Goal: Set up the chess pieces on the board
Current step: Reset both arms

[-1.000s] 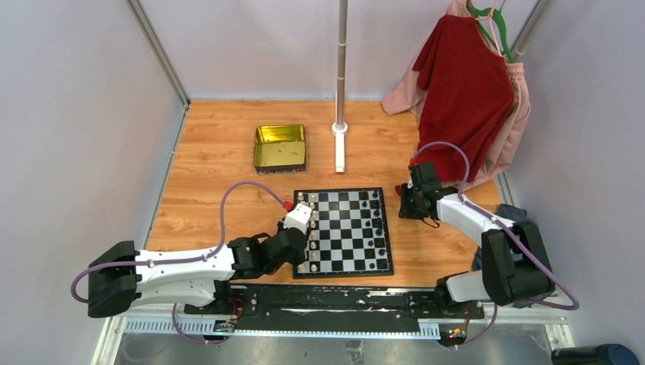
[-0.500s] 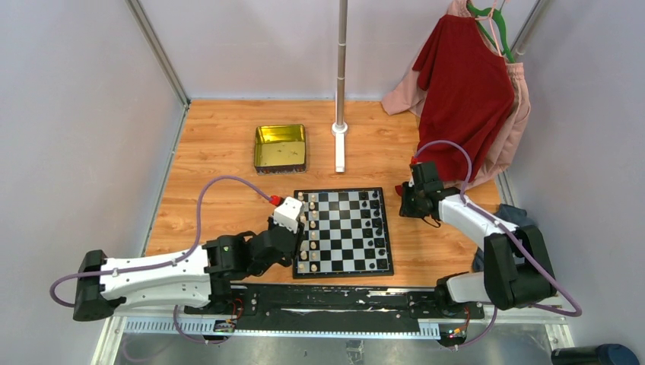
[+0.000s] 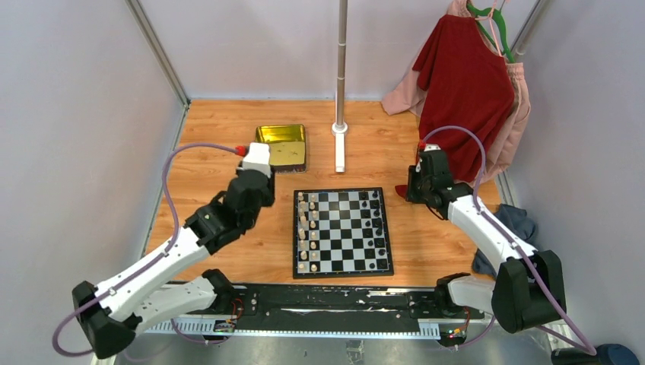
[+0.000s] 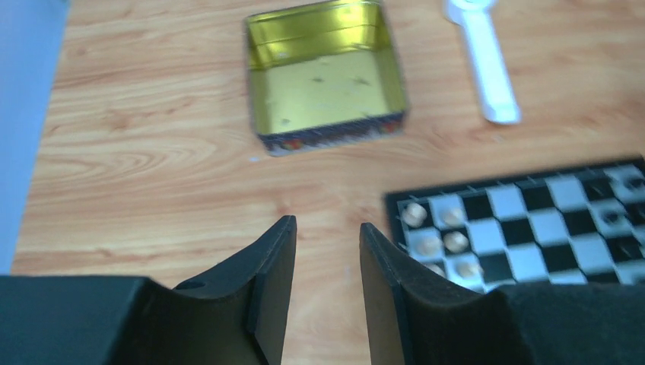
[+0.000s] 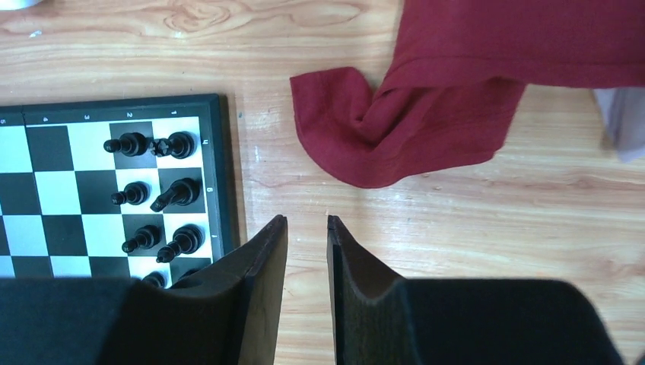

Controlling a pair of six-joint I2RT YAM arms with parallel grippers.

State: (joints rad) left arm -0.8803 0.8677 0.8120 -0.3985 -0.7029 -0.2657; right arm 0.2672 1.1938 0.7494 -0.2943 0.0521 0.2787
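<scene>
Treat this as a check-and-fetch step, judging by the layout.

Find the board (image 3: 346,228) at the centre of the top view. Note the chess pieces (image 3: 306,228) on it: pale down the left two columns, black down the right two.

Read the left gripper (image 4: 325,228), at the bottom centre of its wrist view, as parted and empty. Place it above bare table (image 4: 152,167), between the gold tin (image 4: 331,139) at upper centre and the board's corner at lower right.

Read the right gripper (image 5: 306,224) likewise: narrowly parted, nothing held. Place it above the table just right of the board's edge, with a red cloth (image 5: 365,129) beyond at upper centre.

Look into the tin before committing to a reach; no chessman to be made out there, only pale specks. Count each rank for a gap first, since this is too small to settle from the top view.

For any further piece:
- Come down vertically.
- Pinch near the head.
- Lower onto the centre of its square.
- Hold the fingers off neighbours, given closely packed ranks likely to topple at a nudge.

Steer the right gripper away from the cloth hem.
</scene>
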